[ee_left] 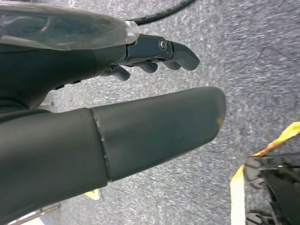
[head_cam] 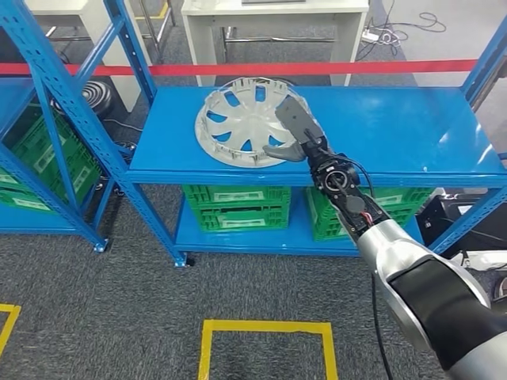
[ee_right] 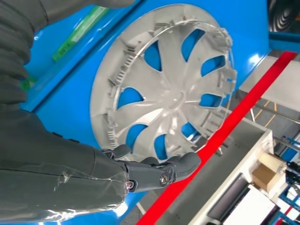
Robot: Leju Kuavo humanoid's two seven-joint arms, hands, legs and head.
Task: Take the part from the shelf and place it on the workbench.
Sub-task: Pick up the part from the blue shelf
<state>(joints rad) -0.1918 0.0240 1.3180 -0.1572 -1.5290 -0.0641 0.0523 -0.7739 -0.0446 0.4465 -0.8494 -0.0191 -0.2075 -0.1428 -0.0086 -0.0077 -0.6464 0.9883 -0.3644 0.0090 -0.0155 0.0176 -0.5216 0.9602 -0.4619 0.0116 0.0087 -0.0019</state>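
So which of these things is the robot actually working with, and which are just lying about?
Part of the job:
- silver wheel cover on the blue shelf
- right hand, reaching over the cover's edge

Just lying about:
- green crates underneath
- red tape behind
- yellow floor marking
- left hand, hanging over the carpet

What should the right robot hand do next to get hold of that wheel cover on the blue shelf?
Probably lower and close on the near rim. The right robot hand hovers open over the wheel cover, thumb beside the near edge, fingers stretched over the right rim, nothing gripped yet. The cover lies flat on the blue shelf, so the rim looks the likeliest hold.
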